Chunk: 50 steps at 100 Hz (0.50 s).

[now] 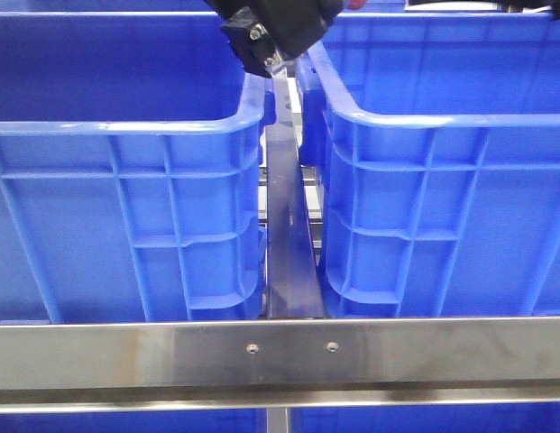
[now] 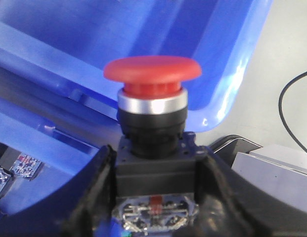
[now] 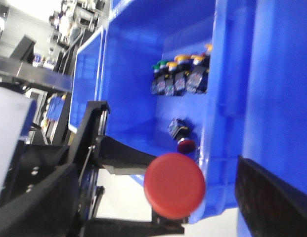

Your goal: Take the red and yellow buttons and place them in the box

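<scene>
My left gripper is shut on the black body of a red button, cap pointing away from the wrist, with a blue crate behind it. The right wrist view shows the same red cap near a crate's rim, between my right gripper's wide-open fingers, which do not touch it. Inside that crate a row of green- and yellow-capped buttons stands by the wall, and a dark red button lies alone. Two alike crates show; I cannot tell which is the box.
In the front view the left crate and right crate stand side by side with a narrow gap. A black gripper body hangs over the gap. A steel rail crosses in front. A black cable lies on the floor.
</scene>
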Motion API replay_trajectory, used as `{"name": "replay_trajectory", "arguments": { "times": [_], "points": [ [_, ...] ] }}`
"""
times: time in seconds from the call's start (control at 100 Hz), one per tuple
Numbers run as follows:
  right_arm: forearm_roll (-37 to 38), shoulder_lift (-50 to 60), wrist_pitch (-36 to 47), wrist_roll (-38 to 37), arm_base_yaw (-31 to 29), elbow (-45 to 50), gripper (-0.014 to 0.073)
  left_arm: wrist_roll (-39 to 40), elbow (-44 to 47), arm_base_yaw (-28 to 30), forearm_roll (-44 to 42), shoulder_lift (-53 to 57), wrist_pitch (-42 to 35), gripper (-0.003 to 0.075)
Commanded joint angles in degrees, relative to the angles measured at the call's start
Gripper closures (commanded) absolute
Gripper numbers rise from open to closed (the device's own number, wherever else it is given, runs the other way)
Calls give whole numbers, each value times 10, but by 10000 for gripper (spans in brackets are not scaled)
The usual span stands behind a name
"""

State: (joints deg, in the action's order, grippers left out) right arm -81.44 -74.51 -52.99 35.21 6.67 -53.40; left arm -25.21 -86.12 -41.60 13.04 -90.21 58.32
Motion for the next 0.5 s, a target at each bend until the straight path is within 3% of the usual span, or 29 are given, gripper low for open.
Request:
{"name": "replay_trajectory", "arguments": {
  "times": [0.0, 0.24, 0.49],
  "points": [
    [-38, -11, -15, 18, 19, -32, -58, 0, -17, -4, 16, 26, -26, 584],
    [-38, -40, -15, 32, 45, -41, -17, 0, -17, -4, 16, 26, -27, 584],
    [-37, -40, -19, 34, 45, -42, 302, 0, -17, -4, 16, 26, -27, 584]
  ]
}}
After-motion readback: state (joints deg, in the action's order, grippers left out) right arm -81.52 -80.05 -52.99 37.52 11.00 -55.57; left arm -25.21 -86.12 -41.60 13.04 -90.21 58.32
